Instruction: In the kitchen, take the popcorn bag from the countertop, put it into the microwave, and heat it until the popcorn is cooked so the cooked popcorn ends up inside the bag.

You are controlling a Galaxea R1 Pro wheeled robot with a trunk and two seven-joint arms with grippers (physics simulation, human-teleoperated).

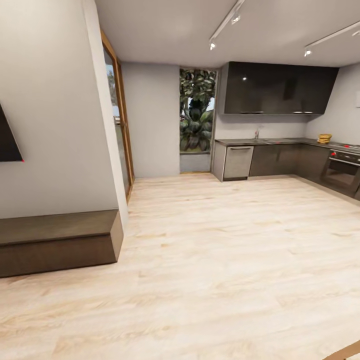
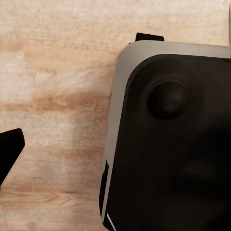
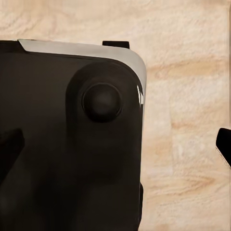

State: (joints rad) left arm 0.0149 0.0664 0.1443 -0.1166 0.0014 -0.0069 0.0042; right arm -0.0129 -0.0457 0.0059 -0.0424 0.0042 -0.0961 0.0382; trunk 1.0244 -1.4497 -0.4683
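The kitchen lies far off at the right of the head view, across a pale wood floor. Its grey steel countertop runs over dark cabinet fronts. A small tan-yellow object stands on the countertop near the corner, too far away to identify. The microwave and the popcorn are out of view. My left gripper hangs over the floor beside my own dark base; one fingertip shows at the frame's edge. My right gripper has its fingertips wide apart. Both are open and hold nothing.
A steel oven under a hob stands at the far right. A steel appliance front ends the counter run, under glossy dark wall cabinets. A low dark bench and a wall corner stand at the left.
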